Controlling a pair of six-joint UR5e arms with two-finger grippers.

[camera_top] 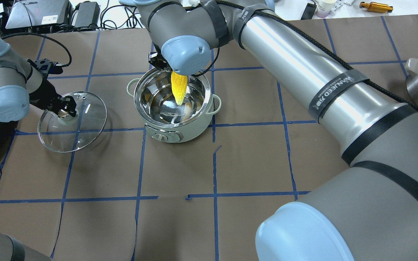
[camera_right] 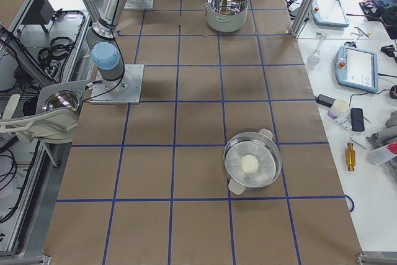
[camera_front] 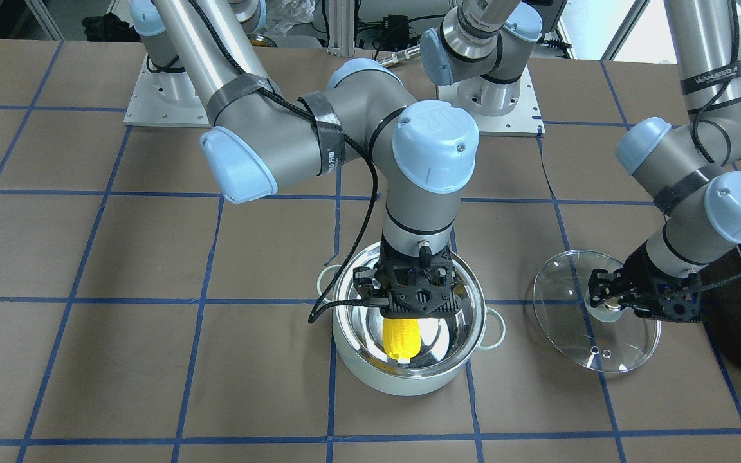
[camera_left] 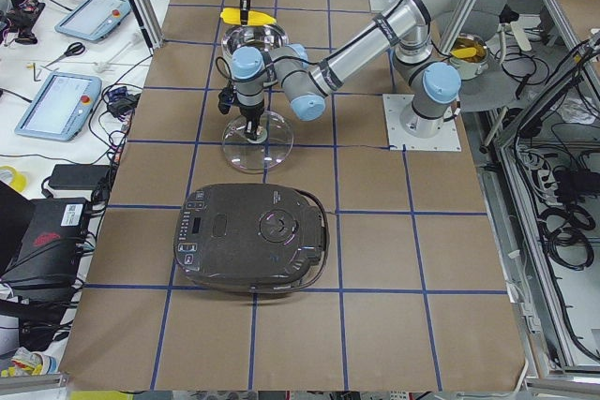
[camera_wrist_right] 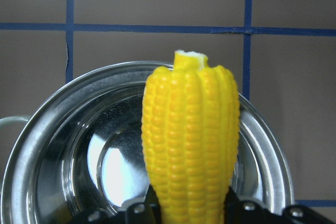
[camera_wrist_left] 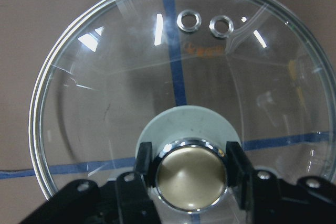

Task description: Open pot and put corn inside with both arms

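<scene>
Overhead exterior has the right pincer (camera_top: 162,64) pinching the corn (camera_top: 179,87) above the open pot (camera_top: 180,131) near the table's (camera_top: 267,163) edge opposite the robot, while the left pincer (camera_top: 65,108) grips the knob (camera_wrist_left: 191,177) of the lid (camera_top: 82,135) just beside it.

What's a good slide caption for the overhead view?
Right gripper holds corn over the open pot; left gripper grips the lid knob.

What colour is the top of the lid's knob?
Brushed brass-gold, ringed in chrome; the left wrist view shows the knob best.
</scene>
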